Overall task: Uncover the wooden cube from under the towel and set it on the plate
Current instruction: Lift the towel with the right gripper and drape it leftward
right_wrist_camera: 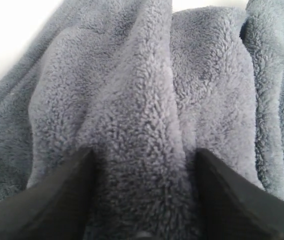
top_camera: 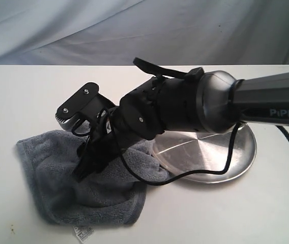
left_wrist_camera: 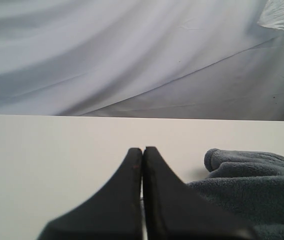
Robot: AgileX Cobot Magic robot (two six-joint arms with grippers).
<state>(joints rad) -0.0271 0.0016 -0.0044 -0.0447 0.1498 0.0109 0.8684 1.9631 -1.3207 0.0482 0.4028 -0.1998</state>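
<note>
Although hardly under way, seemed by these views to stand at the uncovering step, with nothing yet on show to carry over. Found the white bench [top_camera: 22, 101] bearing all the task's things. Found the towel [top_camera: 109, 198] lying rumpled on it, one edge touching or lapping the rim of the plate [top_camera: 241, 157]; could not tell which. Saw no cube on the plate's visible part, much of it blocked by the right arm [top_camera: 185, 107] and a looping cable [top_camera: 229, 152]. Noted the right tool [right_wrist_camera: 144, 155] down in the fleece, jaws part-way apart astride a raised fold, with no firm pinch to be seen. Noted the left tool [left_wrist_camera: 142, 150] pressed narrow, holding nothing, well up over the bench just beside the towel's edge. Could not find the wooden cube in any view; judged it to lie under the towel, exact spot unknown, no telling lump made out. Judged as left to do: lift the towel clear, grasp the cube, set it on the plate. Made out a small white label [top_camera: 83, 234] at the hem, print too small to read.
</note>
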